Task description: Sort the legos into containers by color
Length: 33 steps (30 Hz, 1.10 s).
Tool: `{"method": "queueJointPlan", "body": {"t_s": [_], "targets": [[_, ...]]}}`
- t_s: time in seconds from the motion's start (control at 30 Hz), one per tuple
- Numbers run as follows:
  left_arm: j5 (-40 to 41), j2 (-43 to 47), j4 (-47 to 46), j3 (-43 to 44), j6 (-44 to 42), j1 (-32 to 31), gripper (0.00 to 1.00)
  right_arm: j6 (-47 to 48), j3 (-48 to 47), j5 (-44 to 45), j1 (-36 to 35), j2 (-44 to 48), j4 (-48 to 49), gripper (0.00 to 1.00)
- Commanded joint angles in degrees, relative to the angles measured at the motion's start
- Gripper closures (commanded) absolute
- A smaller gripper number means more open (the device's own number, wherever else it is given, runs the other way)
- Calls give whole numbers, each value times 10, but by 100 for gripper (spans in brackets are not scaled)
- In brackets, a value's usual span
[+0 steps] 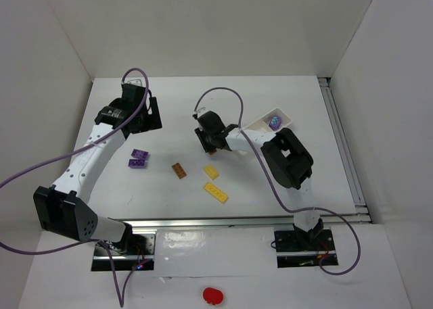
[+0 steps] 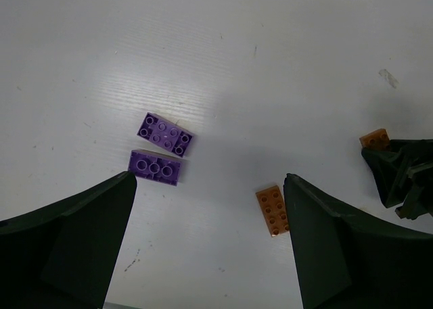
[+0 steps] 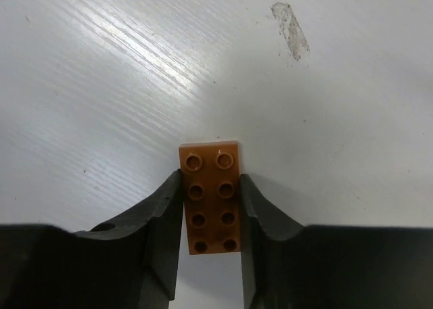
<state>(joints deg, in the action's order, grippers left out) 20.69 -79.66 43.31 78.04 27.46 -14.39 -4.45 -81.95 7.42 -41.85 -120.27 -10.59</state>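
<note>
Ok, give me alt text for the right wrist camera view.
The right gripper is shut on an orange brick, studs up, clamping its long sides. Beyond it is a white table with a faint smudge at upper right.

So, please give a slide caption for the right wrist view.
Right gripper shut on a brown-orange brick, white table behind.

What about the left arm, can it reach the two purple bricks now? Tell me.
Probably yes: the left gripper hangs open above the table, the purple bricks just ahead of it, nothing between.
</note>
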Motion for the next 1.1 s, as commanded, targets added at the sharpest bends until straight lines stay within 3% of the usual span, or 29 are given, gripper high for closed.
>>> {"method": "queueJointPlan", "body": {"t_s": [0.0, 0.27, 0.47, 0.63, 0.93, 1.03, 1.07], "targets": [[-3, 7, 0, 13, 5, 3, 0, 2, 21, 0, 1, 8, 3, 73], [-3, 2, 0, 13, 5, 3, 0, -3, 57, 83, -10, 170, 44, 75], [-3, 2, 0, 19, 5, 3, 0, -19, 149, 168, 55, 262, 95, 75], [-2, -4, 6, 25, 5, 3, 0, -32, 151, 237, 126, 237, 60, 74], [0, 2, 12, 25, 5, 3, 0, -55, 161, 225, 194, 196, 77, 69], [5, 7, 20, 26, 5, 3, 0, -61, 166, 215, 200, 190, 82, 64], [5, 7, 20, 26, 5, 3, 0, -61, 166, 215, 200, 185, 82, 50]]}}
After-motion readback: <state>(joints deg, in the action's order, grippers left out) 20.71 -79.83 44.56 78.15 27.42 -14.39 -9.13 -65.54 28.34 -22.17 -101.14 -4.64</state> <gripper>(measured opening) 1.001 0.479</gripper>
